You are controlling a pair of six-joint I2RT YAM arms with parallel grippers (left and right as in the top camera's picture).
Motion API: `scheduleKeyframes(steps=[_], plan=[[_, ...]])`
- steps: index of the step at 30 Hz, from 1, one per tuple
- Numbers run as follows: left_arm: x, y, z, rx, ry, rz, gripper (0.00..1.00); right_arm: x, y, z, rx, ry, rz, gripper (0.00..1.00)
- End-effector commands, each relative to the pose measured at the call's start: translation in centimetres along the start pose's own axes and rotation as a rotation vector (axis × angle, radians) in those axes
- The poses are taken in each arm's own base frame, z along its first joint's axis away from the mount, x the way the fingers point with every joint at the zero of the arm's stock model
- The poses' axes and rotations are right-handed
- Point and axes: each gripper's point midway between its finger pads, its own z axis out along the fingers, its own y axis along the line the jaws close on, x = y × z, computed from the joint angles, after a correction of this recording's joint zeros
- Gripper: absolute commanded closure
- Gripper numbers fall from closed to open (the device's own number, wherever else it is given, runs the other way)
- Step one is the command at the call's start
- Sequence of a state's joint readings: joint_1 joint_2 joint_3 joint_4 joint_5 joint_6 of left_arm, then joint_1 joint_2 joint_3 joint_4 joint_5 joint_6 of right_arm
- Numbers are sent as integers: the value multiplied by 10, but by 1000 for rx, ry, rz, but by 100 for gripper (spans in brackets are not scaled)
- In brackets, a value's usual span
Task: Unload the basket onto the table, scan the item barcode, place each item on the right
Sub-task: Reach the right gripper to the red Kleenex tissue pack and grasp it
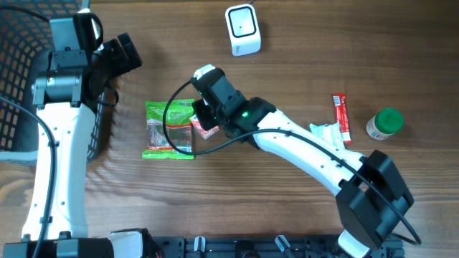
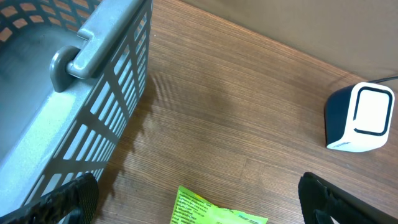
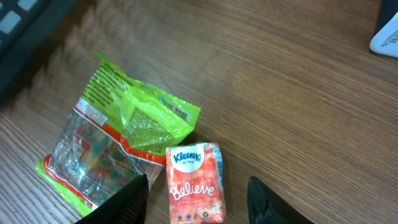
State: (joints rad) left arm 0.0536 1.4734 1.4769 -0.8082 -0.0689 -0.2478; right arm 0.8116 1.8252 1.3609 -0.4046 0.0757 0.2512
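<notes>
An orange Kleenex tissue pack (image 3: 194, 180) lies flat on the wooden table, touching the edge of a green snack bag (image 3: 112, 143). My right gripper (image 3: 199, 200) hangs over the pack, open, one finger on each side with a gap to both. In the overhead view the pack (image 1: 206, 129) peeks out from under the right gripper (image 1: 206, 115), beside the green bag (image 1: 168, 129). The white barcode scanner (image 1: 242, 29) stands at the far edge of the table. My left gripper (image 2: 199, 196) is wide open and holds nothing, by the basket at the far left.
A dark mesh basket (image 1: 21, 72) fills the far left, close to the left arm. A red stick pack (image 1: 341, 118), a white wrapper (image 1: 326, 131) and a green-lidded bottle (image 1: 385, 123) lie at the right. The scanner (image 2: 360, 118) shows in the left wrist view.
</notes>
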Motion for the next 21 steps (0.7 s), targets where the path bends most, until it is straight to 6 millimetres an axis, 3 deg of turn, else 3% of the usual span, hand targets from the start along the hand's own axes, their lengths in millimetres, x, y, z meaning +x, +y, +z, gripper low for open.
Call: scheduleKeyframes(steps=[1, 2, 4, 9, 12, 17, 21], plan=[[-5, 1, -5, 0, -19, 5, 0, 10, 1, 16, 64, 17, -44, 53], [-5, 1, -5, 1, -19, 5, 0, 17, -1, 24, 112, 29, -73, 54], [-5, 1, -5, 0, -19, 5, 0, 25, 13, 43, 112, 27, -195, 59], [-5, 1, -5, 1, -19, 5, 0, 44, 26, 58, 190, 34, -234, 65], [-5, 1, -5, 0, -19, 5, 0, 55, 23, 68, 229, 54, -256, 67], [-5, 1, -5, 0, -19, 5, 0, 71, 12, 81, 286, 92, -274, 82], [-5, 1, -5, 0, -19, 5, 0, 76, 13, 84, 278, 106, -275, 83]])
